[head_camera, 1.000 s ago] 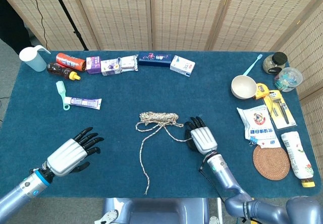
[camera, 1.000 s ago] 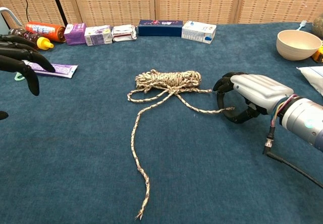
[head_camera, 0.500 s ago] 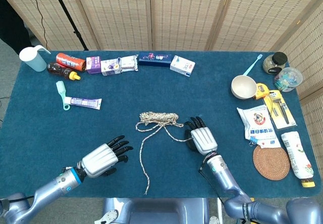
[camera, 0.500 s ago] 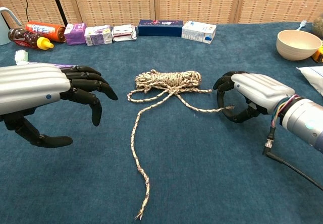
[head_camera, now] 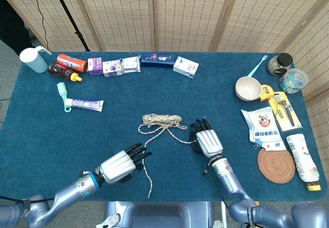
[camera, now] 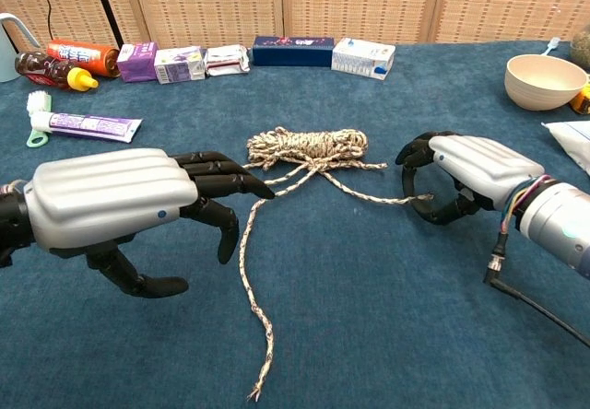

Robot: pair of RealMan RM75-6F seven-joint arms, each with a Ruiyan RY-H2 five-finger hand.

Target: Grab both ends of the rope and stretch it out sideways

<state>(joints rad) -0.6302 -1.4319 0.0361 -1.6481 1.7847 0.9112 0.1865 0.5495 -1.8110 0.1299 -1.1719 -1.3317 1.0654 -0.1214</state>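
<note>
A: How much room is there around the rope (head_camera: 161, 119)?

B: Its coiled bundle lies mid-desk on the blue desk (head_camera: 41, 135), with bare cloth on both sides and toward the near edge. One long tail runs from the bundle toward the near edge; a shorter tail runs right.

A: And the hands?

B: The left hand (head_camera: 119, 165) hovers near the long tail, fingers (camera: 221, 184) spread and gently curled, holding nothing; their tips reach the tail in the chest view, though I cannot tell if they touch it. The right hand (camera: 458, 178) sits at the end of the short tail, fingers curled around it; whether they actually pinch it is hard to make out.

A: What stands around?

B: Along the far edge, a row: a white jug (head_camera: 33, 59), bottles, small cartons and a dark blue box (head_camera: 158, 59). A toothpaste tube (head_camera: 84, 103) and a green brush (head_camera: 62, 91) lie far left. To the right are a bowl (head_camera: 248, 88), a white packet (head_camera: 263, 127), a cork coaster (head_camera: 276, 164) and jars, all well apart from the rope.

A: Anything cut off?

B: The right forearm leaves the chest view at the right edge.
</note>
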